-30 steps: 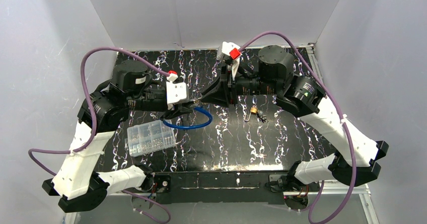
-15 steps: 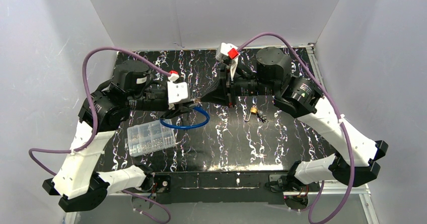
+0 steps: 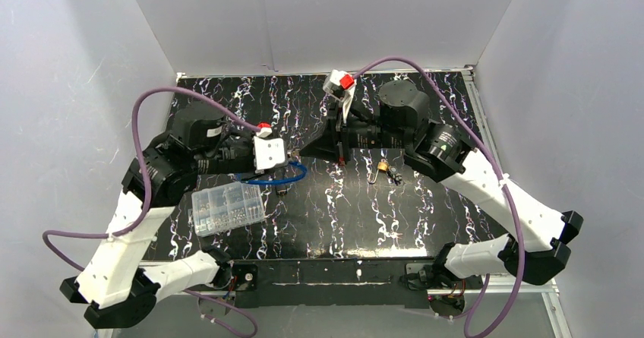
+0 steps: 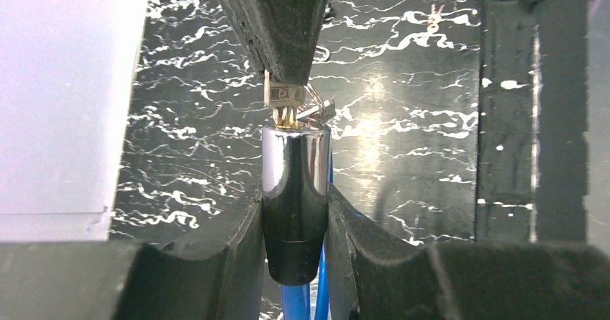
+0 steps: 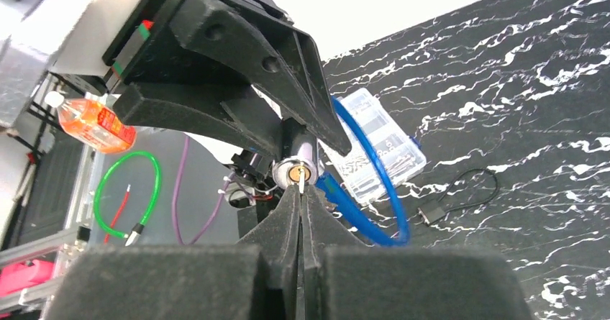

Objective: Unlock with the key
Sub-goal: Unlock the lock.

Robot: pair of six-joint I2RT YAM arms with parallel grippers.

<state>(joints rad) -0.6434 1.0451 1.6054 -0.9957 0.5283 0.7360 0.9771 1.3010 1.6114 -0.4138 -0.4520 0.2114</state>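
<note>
Well, from my station I see the lock barrel (image 4: 295,176) held off the table (image 3: 342,216), over its left half, between the two arms. The left gripper (image 4: 295,208) pinches the barrel from both sides, with a finger pad (image 4: 244,226) pressed against the chrome. The blue cable (image 3: 282,178) loops down from the barrel's rear end.

In the top view the barrel's long axis runs across the table, left to right. Its keyed end faces the right arm, and in the right wrist camera that round face looks straight back at me.

The right gripper (image 5: 300,190) has its fingers pressed together on the key (image 4: 283,93), a ring hanging beside it. The key lies in line with the barrel, with its tip at the keyway. I cannot tell how deep it sits.

A clear parts box (image 3: 226,207) lies near the left arm, and a small padlock (image 3: 382,169) rests under the right arm.
</note>
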